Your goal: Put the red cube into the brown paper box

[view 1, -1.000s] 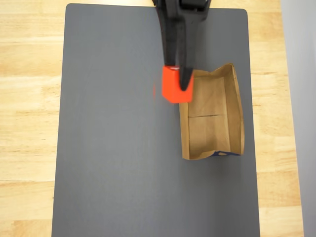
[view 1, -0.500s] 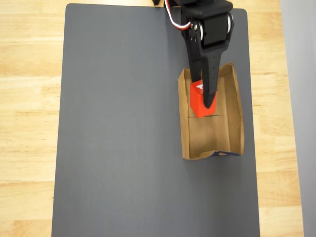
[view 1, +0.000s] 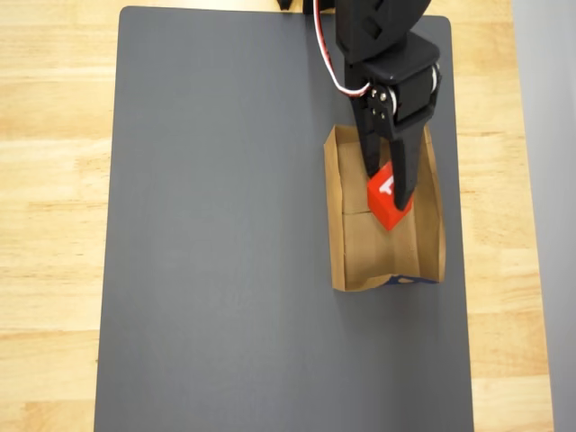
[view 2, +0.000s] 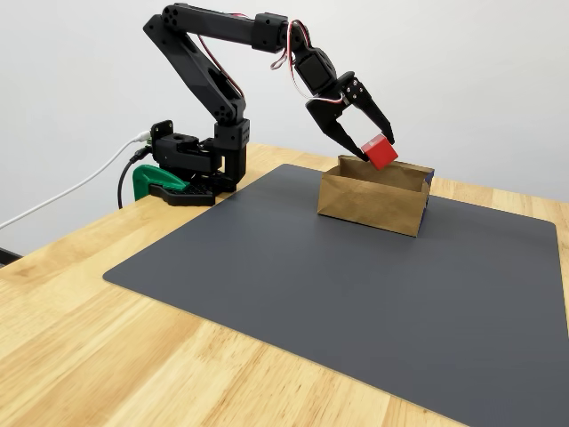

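Note:
The red cube (view 1: 390,204) (view 2: 381,152) hangs just above the brown paper box (view 1: 424,254) (view 2: 369,205), over the crease in its floor in the overhead view. A white mark shows on the cube's top face. My black gripper (view 1: 391,184) (view 2: 378,149) is opening around the cube, one finger on each side, and reaches down from the top of the overhead view. In the fixed view the cube sits a little above the box's rim, clear of the walls.
The box stands on a dark grey mat (view 1: 225,234) (view 2: 356,285) that covers most of the wooden table (view 1: 54,180). The arm's base (view 2: 191,165) with a green clamp (view 2: 156,182) and cables sits at the mat's far left corner in the fixed view.
The gripper has carried the cube from beside the box's left wall, over the wall, and further down the picture over the box's middle.

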`<control>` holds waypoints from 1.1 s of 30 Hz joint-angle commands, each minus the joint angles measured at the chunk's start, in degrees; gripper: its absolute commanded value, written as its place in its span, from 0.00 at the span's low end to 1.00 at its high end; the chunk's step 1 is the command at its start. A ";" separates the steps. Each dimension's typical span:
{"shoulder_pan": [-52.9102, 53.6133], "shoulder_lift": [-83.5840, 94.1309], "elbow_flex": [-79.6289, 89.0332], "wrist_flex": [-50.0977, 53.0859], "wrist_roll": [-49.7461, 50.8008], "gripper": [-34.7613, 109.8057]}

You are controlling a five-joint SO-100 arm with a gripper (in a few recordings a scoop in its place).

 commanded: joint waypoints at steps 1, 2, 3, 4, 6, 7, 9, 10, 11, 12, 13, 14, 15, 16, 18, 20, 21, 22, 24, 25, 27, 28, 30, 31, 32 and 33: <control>-0.97 0.35 0.97 -1.14 -1.67 0.40; -0.97 0.53 1.23 -1.14 -1.85 0.40; -0.88 0.70 1.41 -1.14 -1.93 0.40; -0.70 1.14 1.41 -0.88 -1.93 0.40; 0.18 2.81 1.41 0.09 -2.02 0.40; 0.88 4.39 1.41 0.97 -2.02 0.37; 3.16 8.44 2.02 1.67 -2.37 0.33; 4.66 10.90 2.46 1.58 -2.46 0.30; 6.33 13.45 3.16 0.88 -2.55 0.26; 8.09 15.73 3.52 0.70 -2.46 0.24; 9.93 17.93 3.52 1.14 -1.85 0.24; 11.69 20.13 3.52 1.67 -1.14 0.24; 13.45 22.50 3.52 2.81 -0.18 0.24; 15.29 24.87 3.69 3.96 1.49 0.24; 17.75 30.15 5.19 5.98 2.90 0.24; 19.60 35.95 8.09 6.68 3.43 0.24; 20.48 38.67 9.58 7.47 3.52 0.24; 21.36 41.57 10.99 8.26 3.78 0.24; 22.41 45.88 13.45 10.90 4.31 0.24; 22.41 46.93 14.41 12.04 2.99 0.24; 22.32 48.08 15.82 14.06 3.16 0.24; 22.41 48.43 16.26 15.21 4.48 0.24; 21.97 48.69 16.61 17.58 6.06 0.24; 21.62 48.69 16.79 18.63 7.03 0.24; 21.18 48.87 17.05 19.60 7.29 0.24; 20.83 49.22 17.40 20.04 7.29 0.24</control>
